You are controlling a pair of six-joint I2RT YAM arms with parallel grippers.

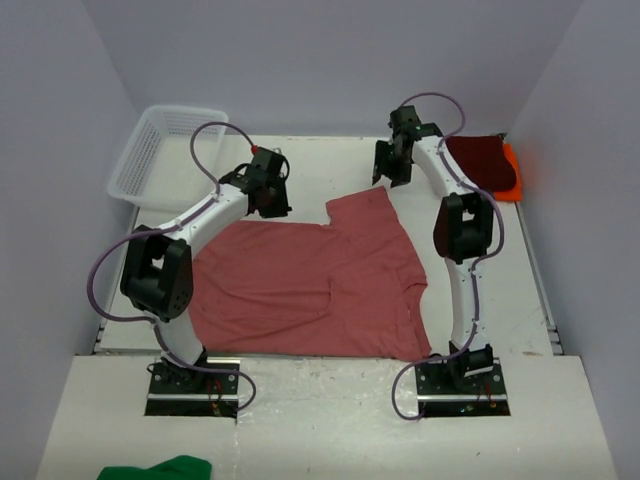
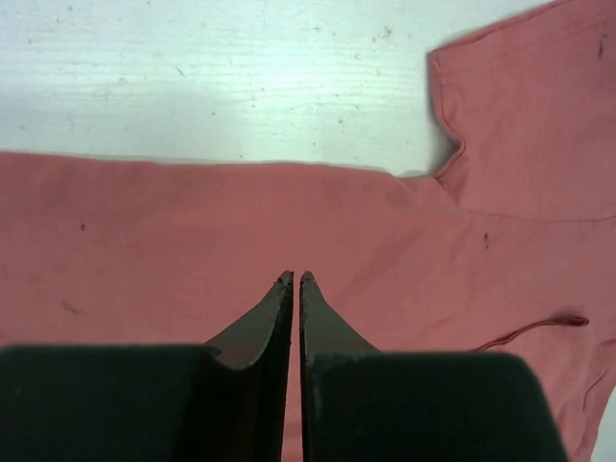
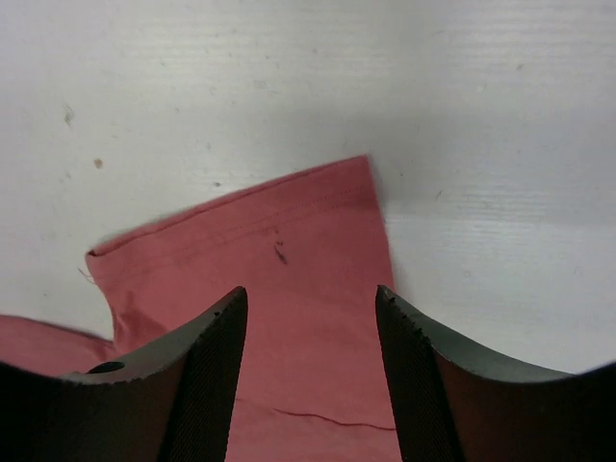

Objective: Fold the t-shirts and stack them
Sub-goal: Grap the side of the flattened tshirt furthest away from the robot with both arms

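Top external is suggesting I'm flattening the rose shirt, left gripper nearly together, right gripper apart over a sleeve; next I'm needing edge grips to fold.

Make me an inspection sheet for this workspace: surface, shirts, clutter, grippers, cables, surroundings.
Surface: white table, with small dark specks showing in the wrist views.
Job's things: rose t-shirt spread open in the middle, not folded; maroon shirt lies on the orange shirt in the far right corner.
Clutter: white mesh basket at far left; green cloth at the near edge.
Grippers: left gripper over the rose t-shirt, jaws almost together, no cloth seen pinched; right gripper open over a sleeve.
Cables: purple cables loop along both arms, with no snag seen.
Surroundings: pale walls on three sides.
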